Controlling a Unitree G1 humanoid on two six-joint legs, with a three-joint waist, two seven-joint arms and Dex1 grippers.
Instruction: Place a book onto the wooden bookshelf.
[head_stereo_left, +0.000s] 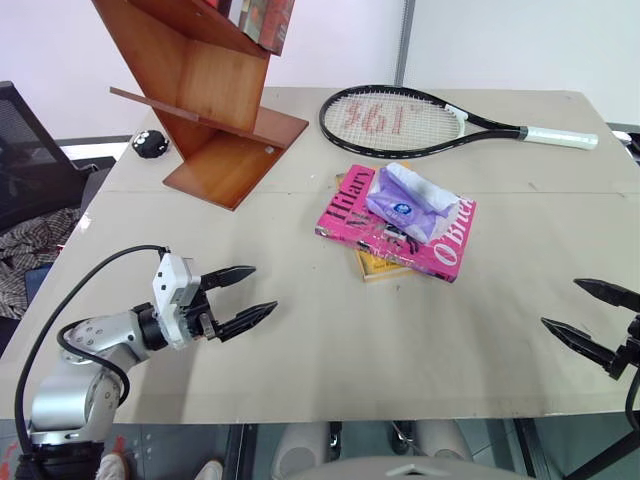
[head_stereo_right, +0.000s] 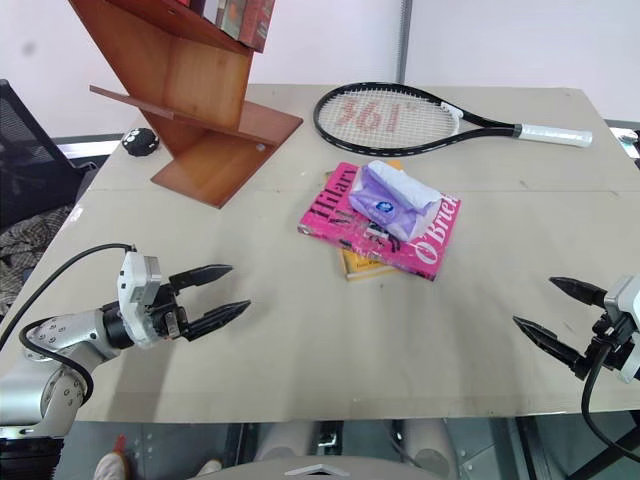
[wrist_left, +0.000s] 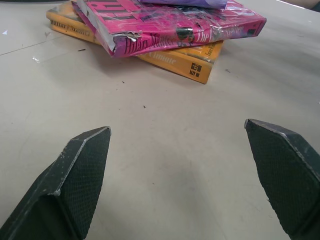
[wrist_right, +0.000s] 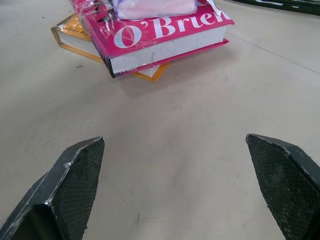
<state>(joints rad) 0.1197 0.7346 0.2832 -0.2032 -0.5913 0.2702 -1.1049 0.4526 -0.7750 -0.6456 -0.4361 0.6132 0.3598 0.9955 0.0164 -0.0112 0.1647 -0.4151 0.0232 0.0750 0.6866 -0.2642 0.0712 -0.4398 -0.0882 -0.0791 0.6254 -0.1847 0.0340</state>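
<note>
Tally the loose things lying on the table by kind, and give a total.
Books: 2, pink book on yellow-orange book
Tissue packs: 1, purple tissue pack
Tennis rackets: 1, tennis racket
Small black round objects: 1, black object
Total: 5

Glossy pink book (head_stereo_left: 345, 213) w/ torn plastic wrap; polished wood bookshelf (head_stereo_left: 215, 90); matt table (head_stereo_left: 300, 330).

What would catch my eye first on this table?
Probably the bright pink book mid-table, lying on a yellow-orange book with a purple packet on top. Behind it lies a tennis racket, and the wooden bookshelf rises at the far left corner.
</note>
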